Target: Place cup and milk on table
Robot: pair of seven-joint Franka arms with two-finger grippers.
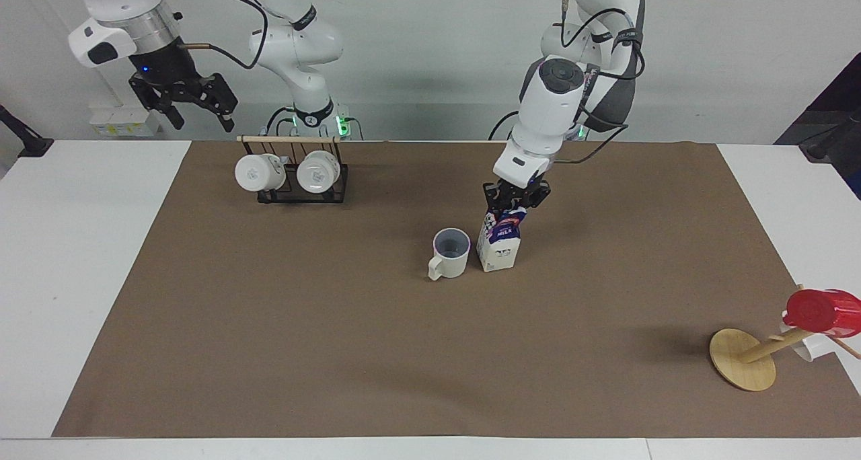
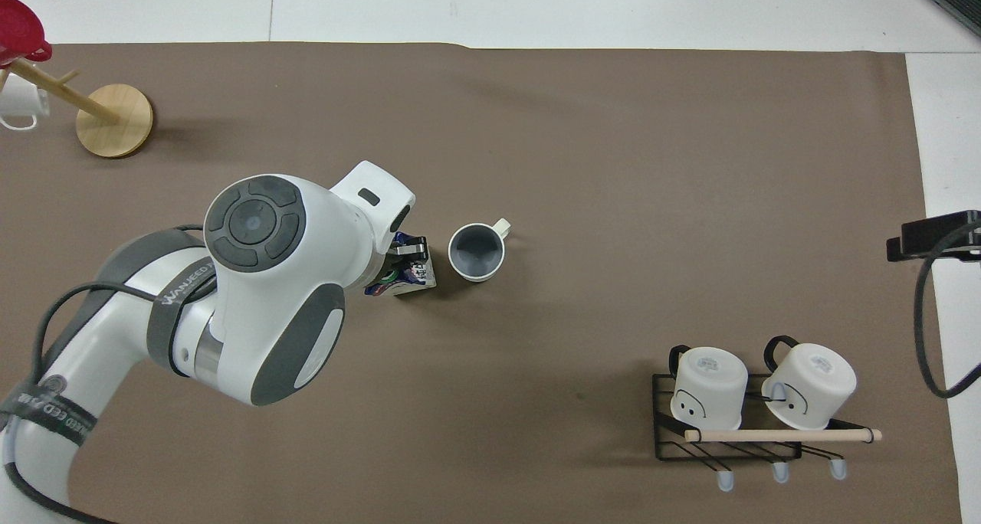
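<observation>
From the facing view, we read the final step: our left gripper (image 1: 514, 202) is letting go of the top of the milk (image 1: 499, 241), which stands mid-table (image 1: 87, 258) just beside the cup (image 1: 450, 253). Our right gripper (image 1: 192, 105) waits spread above the robots' edge.

From overhead, carton base looks seated; we are releasing and next lift straight.

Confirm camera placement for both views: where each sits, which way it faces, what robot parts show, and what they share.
Facing view: high across the table, looking at the robots; both arms show, left gripper opening around the milk, right gripper open, raised near the mug rack.
Overhead view: above the robots' end, looking steeply down; the left arm fills the lower part, only the right gripper's tip at the edge.
Shared: the cup beside the milk on the table, the rack, the wooden stand.
</observation>
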